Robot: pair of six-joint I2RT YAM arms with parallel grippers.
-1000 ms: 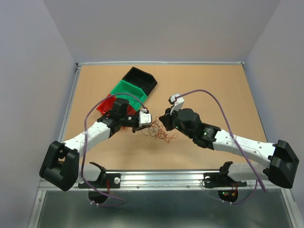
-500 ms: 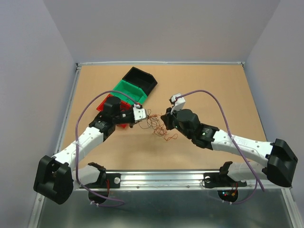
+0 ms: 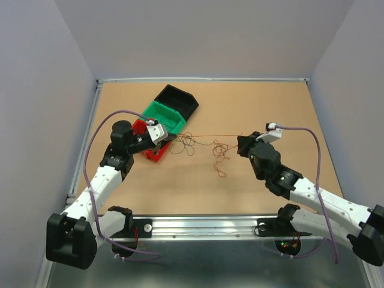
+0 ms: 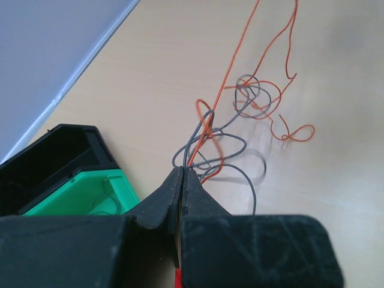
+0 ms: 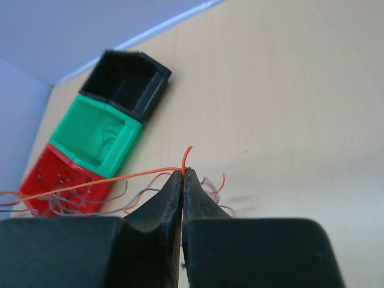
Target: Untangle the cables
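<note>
As the arms draw apart, the hair-thin curly orange and grey cables (image 3: 219, 151) spread across the tan wooden tabletop (image 3: 270, 108).
One orange strand (image 3: 207, 135) now runs taut where a clump sat a second ago, a sign of loosening. The left gripper (image 4: 182, 174), beside the red plastic bin (image 3: 155, 153), clamps several strands; the right gripper (image 5: 182, 173) pinches the strand's tip; both grippers are well above the table.

**Left arm** (image 3: 101, 178): white links rising from its base at the near left corner, forearm angled inward.
**Left tool** (image 4: 182, 173): black fingers pressed together, with strands of the cables (image 4: 251, 99) nipped between the tips.
**Right arm** (image 3: 312, 193): stretched from the near right corner toward the middle (elbow low).
**Right tool** (image 5: 183, 173): fingers closed tip to tip on one orange strand.
The two tools are well apart and point toward each other.
</note>
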